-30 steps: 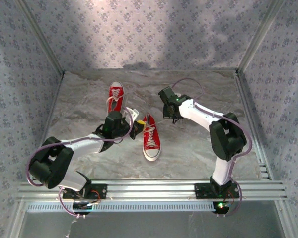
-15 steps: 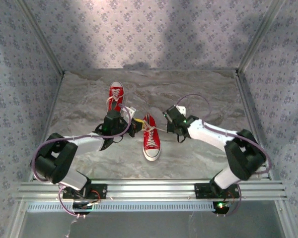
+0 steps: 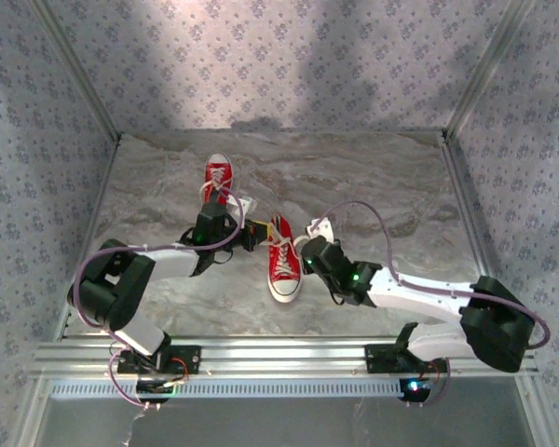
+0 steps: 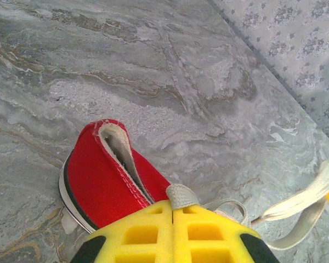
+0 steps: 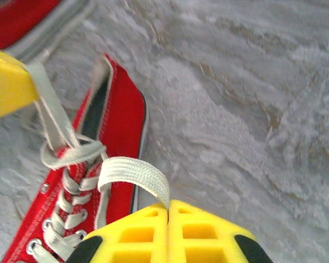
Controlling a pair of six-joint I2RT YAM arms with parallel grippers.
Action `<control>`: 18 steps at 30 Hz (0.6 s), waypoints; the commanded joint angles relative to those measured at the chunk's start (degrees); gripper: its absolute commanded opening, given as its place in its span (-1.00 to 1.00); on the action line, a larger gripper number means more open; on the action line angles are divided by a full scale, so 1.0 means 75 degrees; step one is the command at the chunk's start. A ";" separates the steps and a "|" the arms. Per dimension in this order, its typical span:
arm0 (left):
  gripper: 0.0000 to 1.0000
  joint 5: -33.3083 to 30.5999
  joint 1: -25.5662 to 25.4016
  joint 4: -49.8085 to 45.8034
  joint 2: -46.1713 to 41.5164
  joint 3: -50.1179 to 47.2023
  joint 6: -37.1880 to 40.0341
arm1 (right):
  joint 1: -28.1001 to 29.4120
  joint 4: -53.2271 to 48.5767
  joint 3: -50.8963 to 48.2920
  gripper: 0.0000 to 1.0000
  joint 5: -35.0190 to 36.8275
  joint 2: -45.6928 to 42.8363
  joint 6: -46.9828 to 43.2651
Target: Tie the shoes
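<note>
**Both grippers clamped on the laces of the near shoe**

From the top external camera, the near shoe (image 3: pixel 283 263) lies mid-table on the marbled table (image 3: pixel 391 186), with its toe toward the arm bases. The far shoe (image 3: pixel 218 181) lies behind it and to its left, apart from it. The left gripper (image 3: pixel 254 233) sits just left of the near shoe's heel. The right gripper (image 3: pixel 309 248) sits just right of the near shoe's laced middle.

From the left wrist camera, the left gripper (image 4: pixel 172 207) has its yellow fingers (image 4: pixel 137 233) pressed together, pinching the left lace (image 4: pixel 179 194) at their tips. The near shoe (image 4: pixel 101 183) shows its red heel and open collar just left of those tips. A flat white strand (image 4: pixel 299 198) runs away to the right of the heel, over the table (image 4: pixel 153 66).

From the right wrist camera, the right gripper (image 5: pixel 168 207) has its yellow fingers (image 5: pixel 200 233) closed, gripping the right lace (image 5: pixel 132 173), which arches out from the eyelets. The near shoe (image 5: pixel 123 126) lies left of the tips with its laces crossed. The left lace (image 5: pixel 52 118) rises from the near shoe to the left gripper's finger (image 5: pixel 5 82) beyond the heel. The far shoe (image 5: pixel 22 16) lies past the heel, at the frame's top corner.
</note>
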 commanded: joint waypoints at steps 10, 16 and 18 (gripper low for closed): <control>-1.00 0.0265 0.0068 0.0181 0.0036 0.0239 -0.0210 | 0.0106 0.2125 -0.0361 -0.90 -0.0980 -0.0792 -0.1995; -1.00 0.0323 0.0118 0.0180 0.0071 0.0240 -0.0270 | 0.0383 0.2121 -0.0016 -0.93 -0.3259 -0.0065 -0.3365; -1.00 0.0323 0.0127 0.0185 0.0071 0.0240 -0.0279 | 0.0600 0.2053 0.0270 -0.93 -0.3398 0.0353 -0.3591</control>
